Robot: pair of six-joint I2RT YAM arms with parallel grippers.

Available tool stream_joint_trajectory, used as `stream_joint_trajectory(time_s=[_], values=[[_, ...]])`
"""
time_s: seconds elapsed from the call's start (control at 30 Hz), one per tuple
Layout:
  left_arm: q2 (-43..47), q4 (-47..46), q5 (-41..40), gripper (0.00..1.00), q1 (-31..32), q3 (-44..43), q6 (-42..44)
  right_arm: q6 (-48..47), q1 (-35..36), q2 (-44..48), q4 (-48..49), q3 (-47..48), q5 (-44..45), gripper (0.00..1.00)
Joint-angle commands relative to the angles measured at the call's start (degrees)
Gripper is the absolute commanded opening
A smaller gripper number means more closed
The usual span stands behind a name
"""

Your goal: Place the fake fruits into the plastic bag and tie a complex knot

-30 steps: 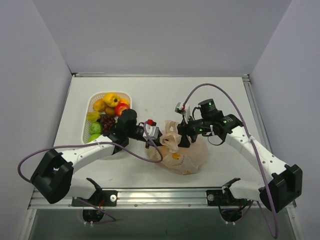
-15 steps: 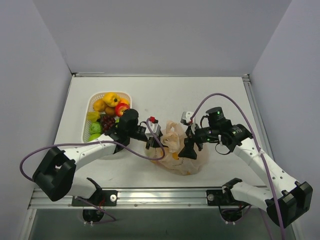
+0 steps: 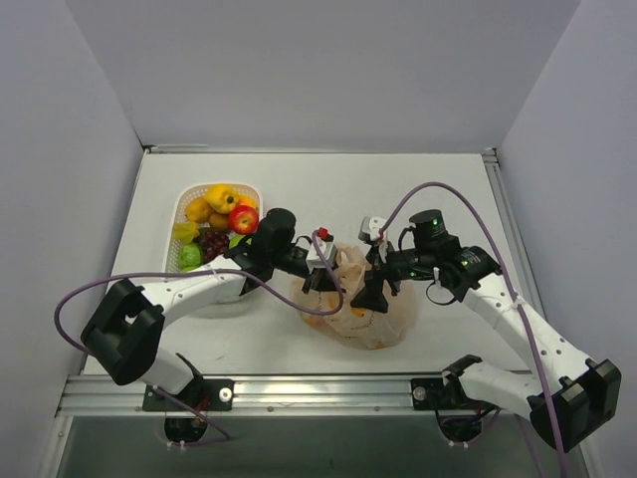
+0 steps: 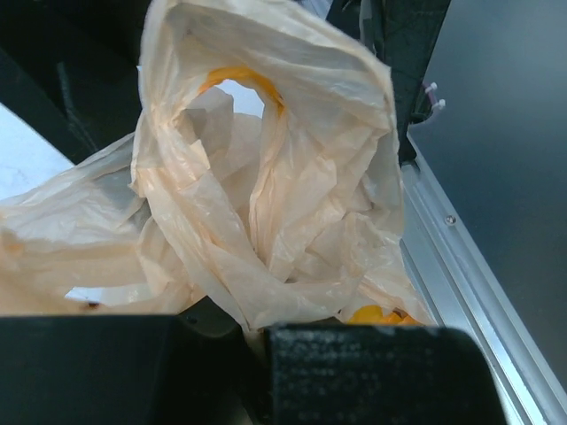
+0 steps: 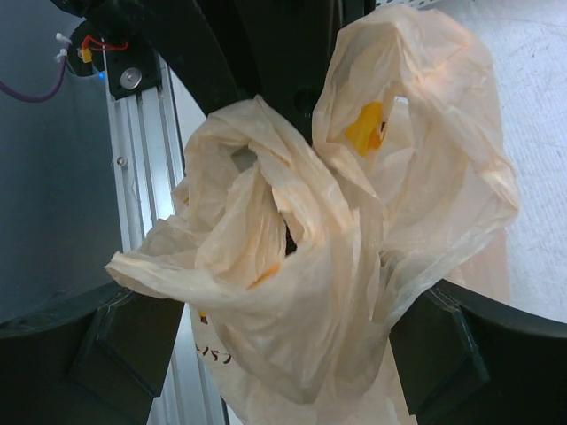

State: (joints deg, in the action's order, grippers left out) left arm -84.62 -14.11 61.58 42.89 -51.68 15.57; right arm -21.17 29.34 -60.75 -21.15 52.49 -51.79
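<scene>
The plastic bag (image 3: 370, 317) lies crumpled on the table between my two arms, its handle loops gathered upward. My left gripper (image 3: 320, 280) is shut on a twisted strip of the bag (image 4: 266, 221), pinched between its fingers (image 4: 372, 372). My right gripper (image 3: 375, 293) is open, its fingers (image 5: 443, 354) standing wide on either side of the bag's bunched top (image 5: 283, 266). Orange-yellow patches show through the plastic. The fake fruits (image 3: 221, 197) lie in a white basket: yellow ones, a red apple (image 3: 242, 219), purple grapes (image 3: 214, 243) and a green one (image 3: 189, 257).
The white lattice basket (image 3: 177, 221) stands at the left of the table (image 3: 418, 189), just behind my left forearm. A metal rail (image 3: 328, 388) runs along the near edge. Purple cables loop off both arms. Walls close in the back and sides.
My right gripper has opened wide over the bag's top. My left gripper has slid right, still pinching the bag's strip.
</scene>
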Motion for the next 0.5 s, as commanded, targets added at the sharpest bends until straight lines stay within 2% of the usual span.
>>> stream_joint_trajectory(time_s=[0.0, 0.1, 0.13, 0.2, 0.23, 0.3, 0.33, 0.4, 0.43, 0.47], values=[[-0.9, 8.8, -0.1, 0.00, 1.4, -3.5, 8.3, -1.1, 0.5, -0.7, 1.5, 2.7, -2.2, 0.88], [-1.1, 11.5, -0.3, 0.00, 1.4, -4.0, 11.4, -1.9, 0.7, -0.3, 0.9, 3.0, -2.0, 0.88], [-1.2, 12.2, -0.3, 0.00, 1.5, -4.2, 11.6, -2.1, 0.7, -0.4, 0.8, 3.1, -2.1, 0.83], [-1.0, 12.3, -0.1, 0.01, 1.6, -4.4, 12.1, -3.2, 0.8, -0.7, 0.1, 3.0, -2.3, 0.65], [-0.9, 13.0, -0.2, 0.04, 1.6, -4.7, 13.0, -3.2, 0.6, -0.9, 0.1, 3.0, -2.2, 0.49], [-0.3, 13.8, -0.4, 0.12, 1.4, -4.7, 14.2, -3.7, 0.5, -1.0, -0.4, 2.8, -1.9, 0.37], [0.0, 16.0, -0.5, 0.16, 1.3, -4.8, 15.3, -4.0, 0.4, -0.9, -0.5, 2.7, -1.7, 0.24], [0.7, 18.5, 0.4, 0.22, 1.1, -5.4, 17.0, -4.6, 0.3, -0.7, -0.5, 2.4, -0.8, 0.11], [0.9, 21.3, 0.5, 0.25, 1.1, -5.7, 19.0, -4.7, 0.3, -0.7, -0.6, 2.2, -0.2, 0.00], [1.5, 22.4, 0.8, 0.29, 1.0, -6.1, 19.8, -4.7, 0.1, -0.5, -0.6, 2.0, 0.1, 0.00]])
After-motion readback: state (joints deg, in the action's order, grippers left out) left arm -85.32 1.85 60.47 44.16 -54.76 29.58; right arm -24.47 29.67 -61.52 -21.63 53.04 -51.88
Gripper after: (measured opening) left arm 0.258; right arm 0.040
